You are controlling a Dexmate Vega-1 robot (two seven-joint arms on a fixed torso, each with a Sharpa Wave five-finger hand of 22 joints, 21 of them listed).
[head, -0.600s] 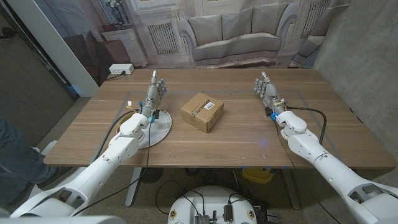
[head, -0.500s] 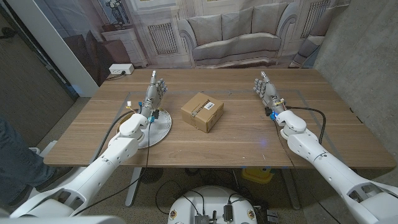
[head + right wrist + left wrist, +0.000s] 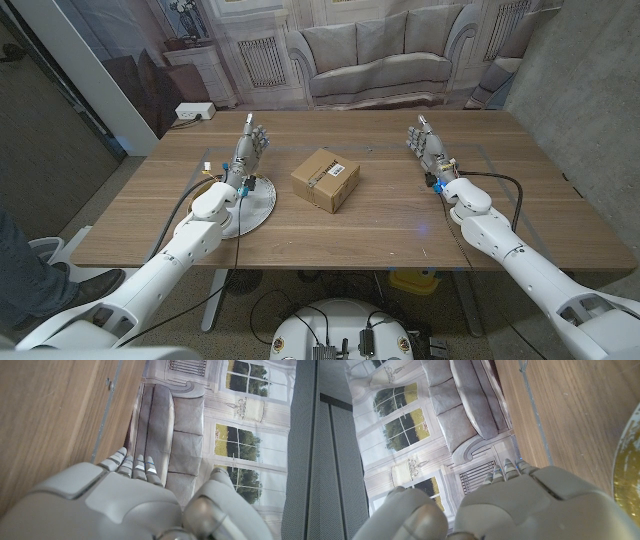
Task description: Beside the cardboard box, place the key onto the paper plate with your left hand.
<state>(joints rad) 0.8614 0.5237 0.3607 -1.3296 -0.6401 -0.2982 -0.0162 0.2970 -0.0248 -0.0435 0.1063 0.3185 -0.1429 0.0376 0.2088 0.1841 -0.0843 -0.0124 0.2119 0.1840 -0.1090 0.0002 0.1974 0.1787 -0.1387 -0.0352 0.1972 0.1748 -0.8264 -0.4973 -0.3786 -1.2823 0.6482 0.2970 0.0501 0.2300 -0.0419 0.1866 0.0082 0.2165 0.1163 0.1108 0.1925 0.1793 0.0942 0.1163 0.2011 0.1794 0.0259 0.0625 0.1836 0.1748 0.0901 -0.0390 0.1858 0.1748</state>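
Both arms are reaching out over the wooden table (image 3: pixel 400 225), and the left hand (image 3: pixel 249 147) is standing upright with its fingers apart, holding nothing, just past the far rim of the paper plate (image 3: pixel 262 207) while its forearm is lying across the plate's left side. The cardboard box (image 3: pixel 325 179) is sitting just beside the plate, at the middle of the table. Over on the other side the right hand (image 3: pixel 429 146) is raised the same way, fingers spread and empty, well apart from the box. And the key? There is a small dark speck (image 3: pixel 370 151) lying beyond the box, but it is too small to call, so I cannot tell where the key is. Judging ahead: a key is going to be light, stiff and flat, lying low against the wood and likely slippery, so a fingertip pinch across its wider head looks the sensible hold. In the left wrist view the plate's gold-flecked rim (image 3: pixel 626 477) is showing beside the hand's back (image 3: pixel 540 510)
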